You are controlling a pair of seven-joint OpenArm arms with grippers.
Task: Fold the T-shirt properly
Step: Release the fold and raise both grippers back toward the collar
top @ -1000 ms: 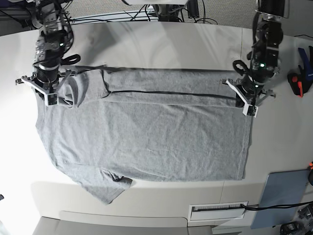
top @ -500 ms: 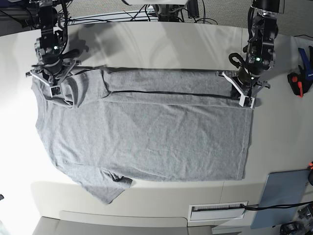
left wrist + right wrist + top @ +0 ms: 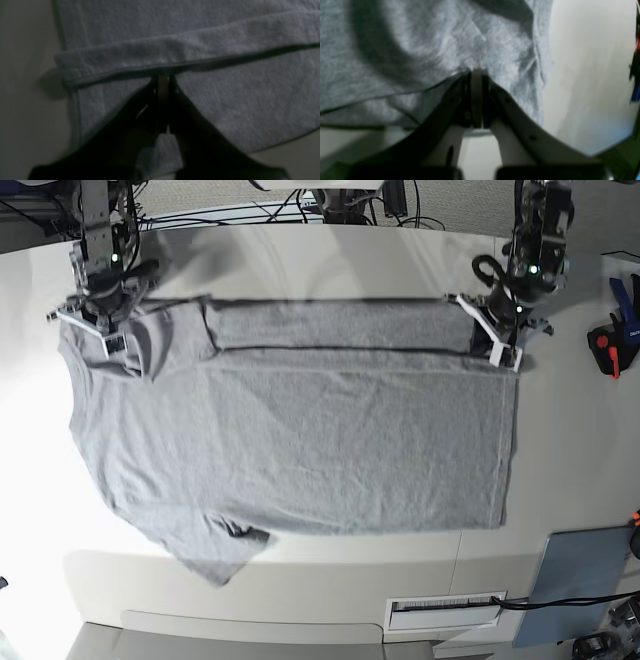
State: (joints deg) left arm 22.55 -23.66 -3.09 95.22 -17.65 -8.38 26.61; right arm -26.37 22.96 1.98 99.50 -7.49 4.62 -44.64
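Observation:
The heather-grey T-shirt (image 3: 300, 440) lies spread flat on the white table (image 3: 330, 265), plain side up, with a narrow band folded over along its far edge. One sleeve (image 3: 215, 555) sticks out at the near left. My left gripper (image 3: 500, 345) is at the shirt's far right corner. In the left wrist view its jaws (image 3: 163, 77) are shut on the folded edge of the cloth (image 3: 225, 100). My right gripper (image 3: 112, 338) is at the far left corner by the other sleeve. The right wrist view shows it (image 3: 477, 72) pinching wrinkled cloth (image 3: 395, 50).
A flat grey-blue panel (image 3: 580, 580) lies at the near right. A red-and-black clamp (image 3: 608, 345) and a blue clamp (image 3: 625, 295) sit at the right edge. Cables (image 3: 300, 210) run behind the table. A white labelled slot (image 3: 445, 612) is at the front.
Both grippers have moved toward the table's far edge, still shut, and the whole shirt has slid that way with them. The near hem sits farther from the front.

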